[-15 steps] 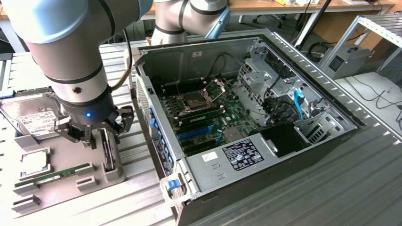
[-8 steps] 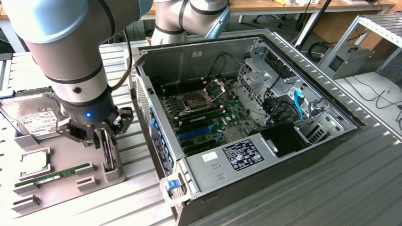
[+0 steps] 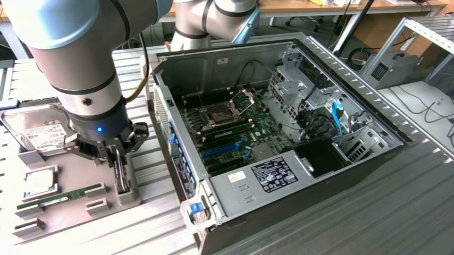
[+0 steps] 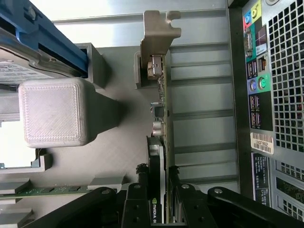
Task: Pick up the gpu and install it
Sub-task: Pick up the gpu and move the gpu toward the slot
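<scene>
- The gpu [image 4: 159,118] stands on edge in a grey holder [image 3: 132,197], directly under the gripper [image 3: 120,161], with its silvery bracket [image 4: 159,33] at the end farthest from the fingers.
- The gripper [image 4: 157,172] is closed on the gpu, one finger pressed against each face near the fan end.
- The card looks light and stiff but fragile, so it is probably best pinched on its flat faces, clear of the edge contacts.
- Beside the tool lies the open computer case [image 3: 284,202]; on its other side are a hard drive [image 3: 39,133] and a memory stick [image 3: 57,198].
</scene>
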Controlling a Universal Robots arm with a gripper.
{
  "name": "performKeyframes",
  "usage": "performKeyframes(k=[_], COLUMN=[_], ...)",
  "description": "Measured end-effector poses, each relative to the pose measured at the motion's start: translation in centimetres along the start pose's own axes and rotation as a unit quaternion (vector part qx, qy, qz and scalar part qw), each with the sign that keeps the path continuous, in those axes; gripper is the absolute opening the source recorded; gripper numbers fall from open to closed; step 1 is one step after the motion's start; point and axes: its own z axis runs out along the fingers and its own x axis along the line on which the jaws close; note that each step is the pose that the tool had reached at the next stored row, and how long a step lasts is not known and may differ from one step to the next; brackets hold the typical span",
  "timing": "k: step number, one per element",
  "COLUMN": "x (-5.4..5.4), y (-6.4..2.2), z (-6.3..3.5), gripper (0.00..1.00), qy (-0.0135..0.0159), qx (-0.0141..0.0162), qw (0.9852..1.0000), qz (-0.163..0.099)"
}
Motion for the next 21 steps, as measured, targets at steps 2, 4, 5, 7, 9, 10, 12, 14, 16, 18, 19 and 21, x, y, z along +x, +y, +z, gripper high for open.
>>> performKeyframes(k=[2, 4, 5, 7, 9, 10, 12, 14, 16, 18, 19, 21], x=[0.0, 0.0, 0.0, 0.0, 0.0, 0.0, 0.0, 0.0, 0.0, 0.0, 0.0, -0.01], y=[0.0, 0.0, 0.0, 0.0, 0.0, 0.0, 0.0, 0.0, 0.0, 0.01, 0.01, 0.02], z=[0.0, 0.0, 0.0, 0.0, 0.0, 0.0, 0.0, 0.0, 0.0, -0.08, -0.14, -0.39], gripper=[0.27, 0.27, 0.27, 0.27, 0.27, 0.27, 0.27, 0.27, 0.27, 0.27, 0.27, 0.27], qy=[0.0, 0.0, 0.0, 0.0, 0.0, 0.0, 0.0, 0.0, 0.0, 0.0, 0.0, 0.0], qx=[0.0, 0.0, 0.0, 0.0, 0.0, 0.0, 0.0, 0.0, 0.0, 0.0, 0.0, 0.0], qw=[1.0, 1.0, 1.0, 1.0, 1.0, 1.0, 1.0, 1.0, 1.0, 1.0, 1.0, 1.0], qz=[0.0, 0.0, 0.0, 0.0, 0.0, 0.0, 0.0, 0.0, 0.0, 0.0, 0.0, 0.0])
